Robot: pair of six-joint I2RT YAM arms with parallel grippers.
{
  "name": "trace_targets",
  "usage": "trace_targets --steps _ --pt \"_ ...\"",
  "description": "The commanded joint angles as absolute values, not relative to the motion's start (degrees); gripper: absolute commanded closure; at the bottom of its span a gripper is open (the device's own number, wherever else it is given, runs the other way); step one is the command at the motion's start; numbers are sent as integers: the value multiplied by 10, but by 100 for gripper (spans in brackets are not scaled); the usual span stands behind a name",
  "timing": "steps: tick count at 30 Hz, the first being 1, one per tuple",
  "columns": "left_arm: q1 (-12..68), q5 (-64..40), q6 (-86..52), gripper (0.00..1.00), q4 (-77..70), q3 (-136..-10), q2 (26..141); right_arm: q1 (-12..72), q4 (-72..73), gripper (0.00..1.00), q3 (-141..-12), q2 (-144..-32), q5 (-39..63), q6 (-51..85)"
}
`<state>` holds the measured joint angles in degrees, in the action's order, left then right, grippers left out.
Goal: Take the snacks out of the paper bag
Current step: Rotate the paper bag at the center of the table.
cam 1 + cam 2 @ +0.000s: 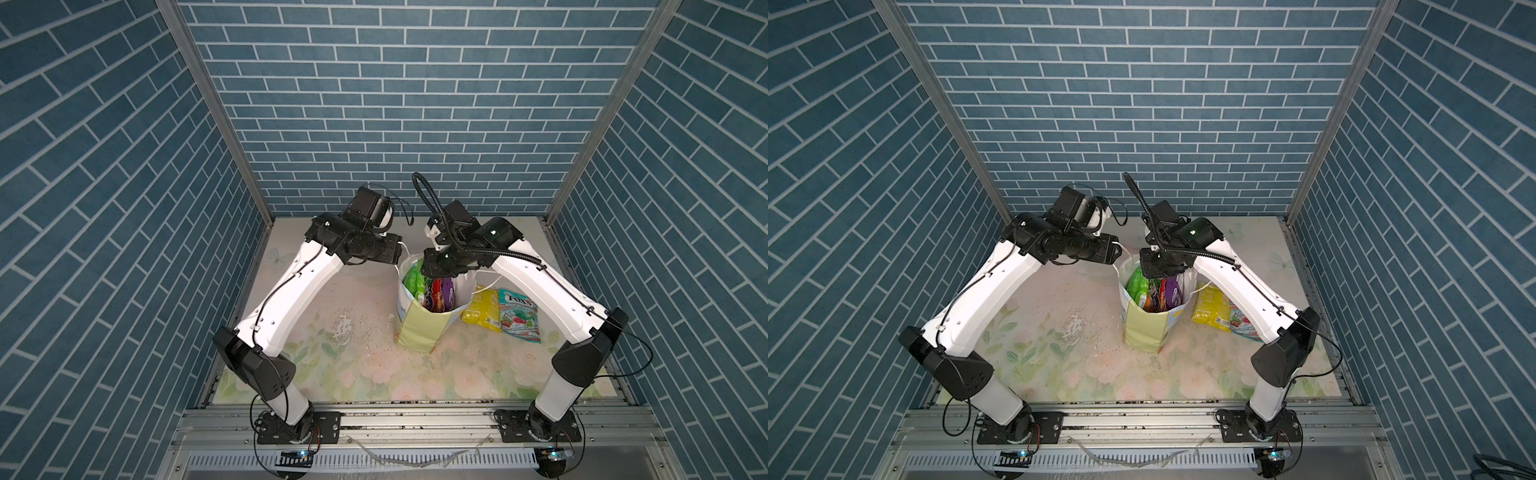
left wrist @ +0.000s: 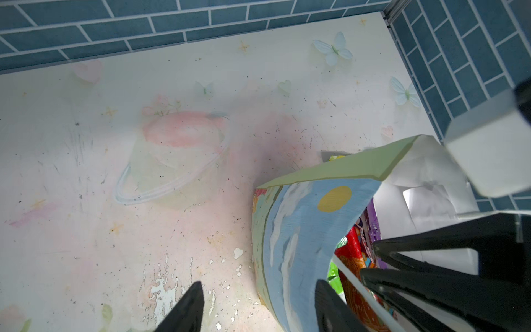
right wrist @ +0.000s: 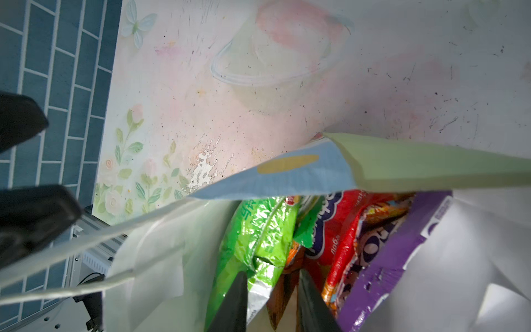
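From where I stand, the job is a good way from done. Two snacks are out: a yellow packet [image 1: 482,309] and a teal and white packet [image 1: 519,316] lie flat and touching, between the paper bag [image 1: 419,332] and the right edge of the desk [image 1: 332,374]. The bag stands upright about mid-desk, a little toward the right edge. At least four packets are left inside, packed on end and tight together: a green packet [image 3: 253,230], a red packet [image 3: 344,230], an orange packet [image 3: 280,290] and a purple packet [image 3: 402,244].

The right claw [image 3: 273,273] reaches down into the bag's mouth, with its fingers on either side of the orange packet's top. I cannot tell whether it is pinching that packet or only poised over it. The left claw [image 2: 258,284] is released, its fingers well apart at the bag's left rim. One finger sits outside the printed wall, the other just at its top edge.

What gets in the way:
- The bag's printed wall bows in over the snacks, which narrows the opening.
- A white cord handle [image 1: 486,286] hangs off the bag's right side over the yellow packet. Another runs close past the left claw.
- Both claws crowd the same small opening.
- The right arm hangs above the packets already laid out.

A worn patch [image 1: 345,328] in the desk's covering lies left of the bag, clear of everything.
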<state>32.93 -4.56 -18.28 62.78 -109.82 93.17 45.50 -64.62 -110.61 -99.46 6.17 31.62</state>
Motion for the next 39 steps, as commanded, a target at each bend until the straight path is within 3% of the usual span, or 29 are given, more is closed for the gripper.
trace_targets --steps 1,16,26,28,31,33,39 --pt "311 -46 -182 36 599 -1094 889 460 -633 69 -1095 -982 54 341" --pt "298 -97 -190 39 602 -1016 885 466 -634 69 -1113 -1011 45 345" --pt "298 -68 -175 39 619 -981 881 475 -662 69 -1136 -1004 32 337" --pt "298 -66 -174 43 618 -978 884 475 -659 69 -1146 -1005 37 333" --pt "297 -69 -173 63 608 -970 884 476 -641 69 -1156 -998 46 323" --pt "297 -73 -172 70 603 -964 885 476 -626 69 -1160 -990 47 322" --pt "297 -89 -173 80 593 -950 885 476 -676 69 -1214 -1002 47 318"
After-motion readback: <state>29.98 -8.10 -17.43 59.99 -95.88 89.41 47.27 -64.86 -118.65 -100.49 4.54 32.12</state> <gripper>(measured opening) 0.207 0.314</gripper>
